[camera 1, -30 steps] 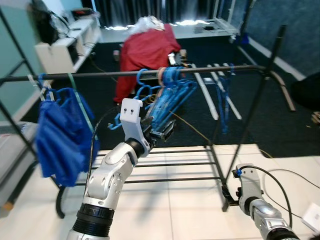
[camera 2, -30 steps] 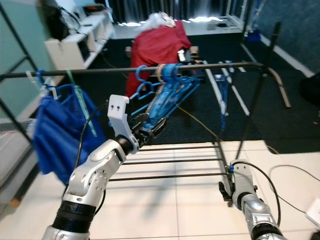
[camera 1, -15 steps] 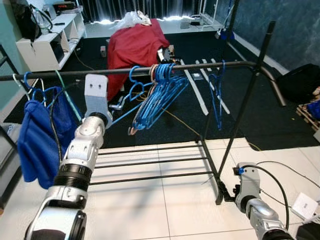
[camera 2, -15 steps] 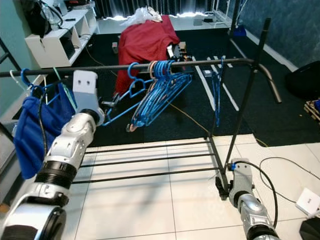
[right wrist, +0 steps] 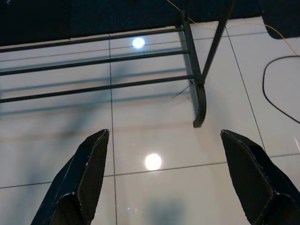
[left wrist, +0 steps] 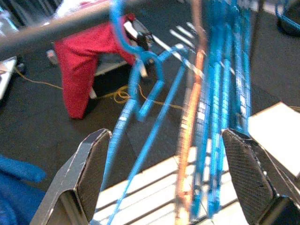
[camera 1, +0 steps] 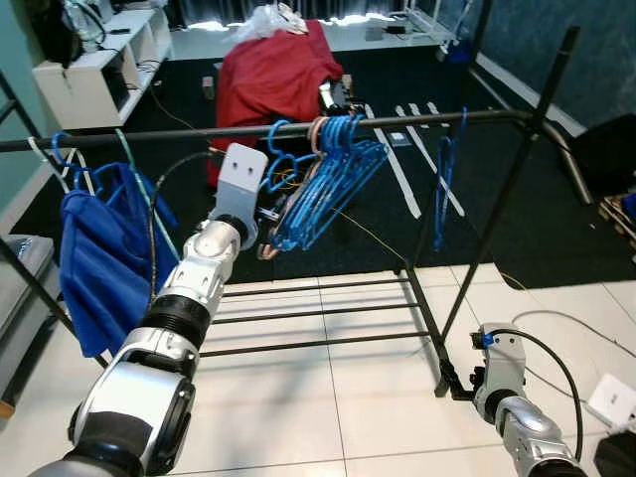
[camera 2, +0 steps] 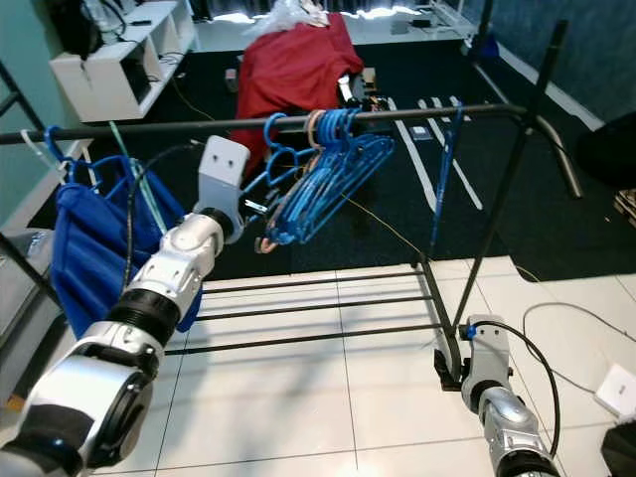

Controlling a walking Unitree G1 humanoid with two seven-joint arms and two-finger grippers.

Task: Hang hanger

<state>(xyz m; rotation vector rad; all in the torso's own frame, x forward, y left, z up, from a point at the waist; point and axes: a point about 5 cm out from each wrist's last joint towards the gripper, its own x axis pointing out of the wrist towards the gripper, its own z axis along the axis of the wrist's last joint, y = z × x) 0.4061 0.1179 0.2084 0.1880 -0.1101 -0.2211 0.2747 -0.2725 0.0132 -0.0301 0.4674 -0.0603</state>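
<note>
A dark clothes rail crosses the view at chest height. One blue hanger hangs from it by its hook, just left of a thick bunch of blue hangers. My left arm is raised to the rail, its wrist beside the single hanger. In the left wrist view my left gripper is open, its fingers spread wide, and the single blue hanger and the bunch hang between them under the rail. My right gripper hangs low and open over the white tiles.
A blue garment hangs at the rail's left end, and a lone blue hanger near the right post. The rack's floor bars lie ahead. Behind are a red cloth heap and a white shelf. Cables and a socket lie at right.
The camera has shifted, so the whole scene sits differently. My left wrist now stands closer to the hanger bunch than half a second ago. The right arm still hangs low.
</note>
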